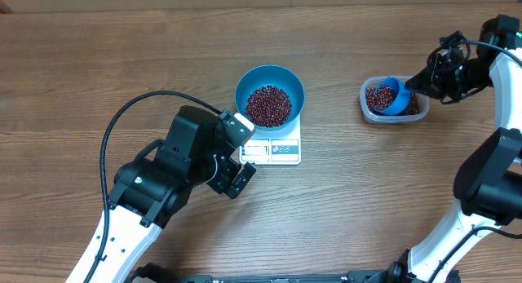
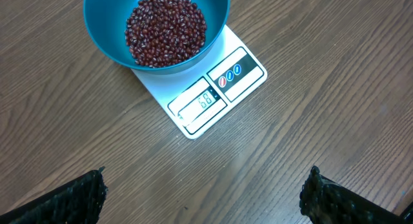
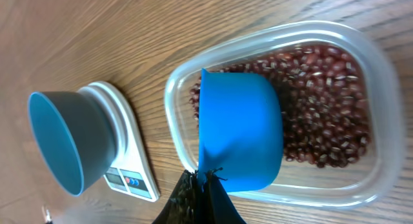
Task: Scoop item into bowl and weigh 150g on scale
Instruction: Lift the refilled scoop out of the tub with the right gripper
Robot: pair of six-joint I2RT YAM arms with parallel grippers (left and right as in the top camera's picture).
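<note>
Table (image 1: 122,55): I see wood grain beneath both arms.
Left gripper (image 2: 206,201): fingers spread wide, scale (image 2: 222,88) and bowl (image 2: 103,30) just ahead.
Right gripper (image 1: 418,81): pinching the scoop (image 3: 239,133) handle, tub (image 3: 381,75) just ahead.

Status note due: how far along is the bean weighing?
Done: the bowl sits on the scale with a heap of beans in it. In hand: the right fingers hold the blue scoop down in the clear tub of beans. Still to do: more scoops probably; the display is too small to read surely.
</note>
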